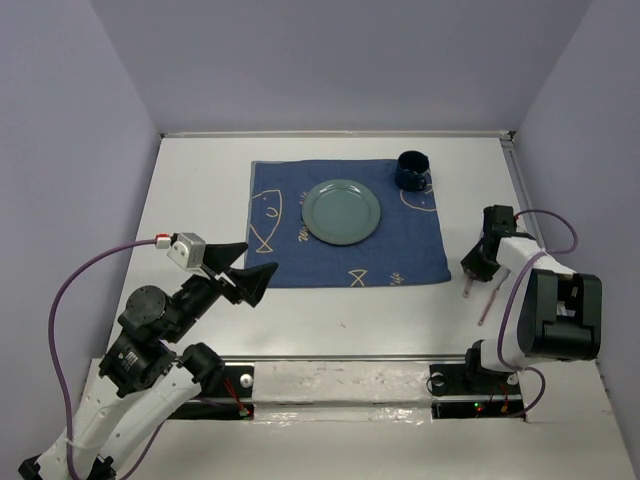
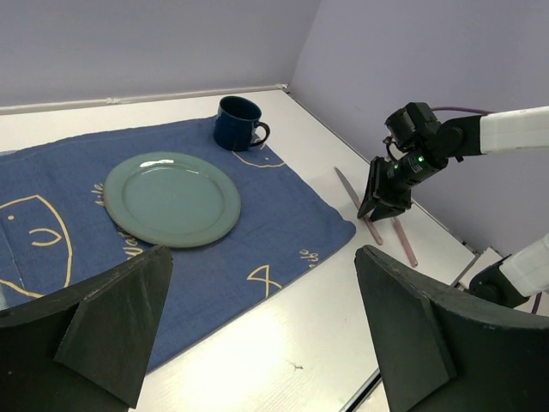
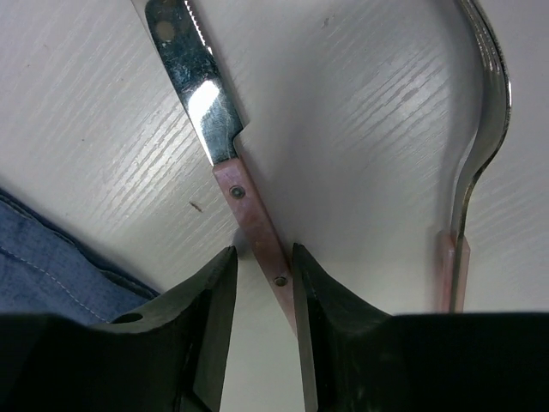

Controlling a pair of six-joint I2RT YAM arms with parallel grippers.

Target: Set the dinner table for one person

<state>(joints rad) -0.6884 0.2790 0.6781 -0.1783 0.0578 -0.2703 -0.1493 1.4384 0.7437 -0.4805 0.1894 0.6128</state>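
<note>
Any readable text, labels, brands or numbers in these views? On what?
None can be read in any view.
On the cloth: small yellow lettering beside the plate and near the fish outlines, too small and blurred to read.
On the dinner table, mug, knife and fork: no markings visible.
</note>
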